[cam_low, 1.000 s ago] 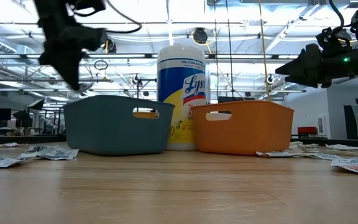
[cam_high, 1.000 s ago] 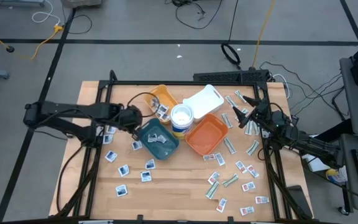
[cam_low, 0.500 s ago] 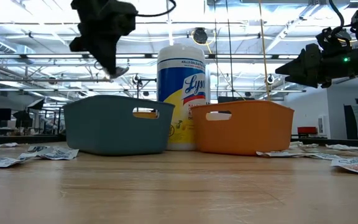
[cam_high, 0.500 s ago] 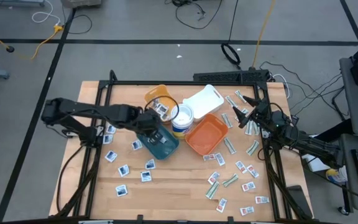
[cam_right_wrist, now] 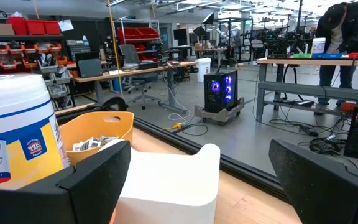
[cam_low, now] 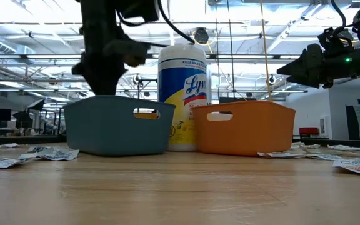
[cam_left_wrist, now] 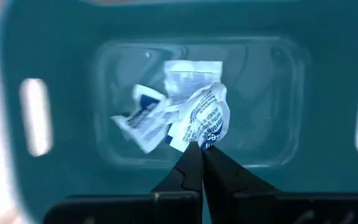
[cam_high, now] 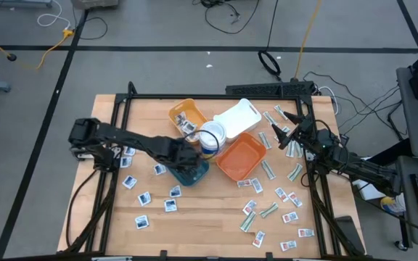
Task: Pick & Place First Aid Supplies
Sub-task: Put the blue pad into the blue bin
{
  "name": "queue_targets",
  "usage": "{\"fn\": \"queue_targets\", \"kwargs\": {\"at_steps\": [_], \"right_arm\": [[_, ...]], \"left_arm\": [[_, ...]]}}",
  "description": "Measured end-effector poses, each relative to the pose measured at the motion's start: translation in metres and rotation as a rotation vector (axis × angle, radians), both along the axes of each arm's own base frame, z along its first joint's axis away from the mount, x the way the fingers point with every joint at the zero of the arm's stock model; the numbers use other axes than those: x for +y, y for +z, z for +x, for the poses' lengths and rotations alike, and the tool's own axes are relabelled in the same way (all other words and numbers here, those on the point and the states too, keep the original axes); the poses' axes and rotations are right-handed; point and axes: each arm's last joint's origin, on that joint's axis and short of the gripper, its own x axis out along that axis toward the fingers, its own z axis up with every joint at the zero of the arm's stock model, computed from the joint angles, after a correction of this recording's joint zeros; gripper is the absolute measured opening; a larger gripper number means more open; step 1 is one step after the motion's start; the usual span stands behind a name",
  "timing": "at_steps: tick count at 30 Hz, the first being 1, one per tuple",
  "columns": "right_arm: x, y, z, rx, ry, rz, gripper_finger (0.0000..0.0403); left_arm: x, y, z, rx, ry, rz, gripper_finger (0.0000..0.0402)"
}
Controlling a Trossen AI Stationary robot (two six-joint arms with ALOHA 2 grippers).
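Left tool (cam_left_wrist: 199, 148) pinches a packet (cam_left_wrist: 205, 119) — hidden inside teal tray (cam_low: 114, 128).

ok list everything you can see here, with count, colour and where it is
teal tray: one, table centre-left, a few white-and-blue packets inside
orange tray: one, right of the teal one
yellow tray: one, behind, holding packets
white tray: one, behind the orange one
tub: one, white and yellow, between the trays
loose packets: dozens, white with blue, green or red marks, on the table left and right
person: one, dark top, at a far bench
left hand: shut on a packet above the teal tray
right hand: open, hovers over right-side packets
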Motion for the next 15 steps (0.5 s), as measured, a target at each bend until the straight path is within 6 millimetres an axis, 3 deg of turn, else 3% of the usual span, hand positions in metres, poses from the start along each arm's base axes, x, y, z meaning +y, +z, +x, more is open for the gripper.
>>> {"fn": "queue_targets", "kwargs": {"at_steps": [6, 15], "right_arm": [[0.0000, 0.0000, 0.0000, 0.000, 0.000, 0.000, 0.0377], [0.0000, -0.0001, 0.0000, 0.000, 0.000, 0.000, 0.0377]], "left_arm": [[-0.0022, -0.0119, 0.0085, -0.003, 0.018, -0.053, 0.0031], [-0.0027, -0.0118, 0.0097, -0.015, 0.028, -0.067, 0.0185]]}}
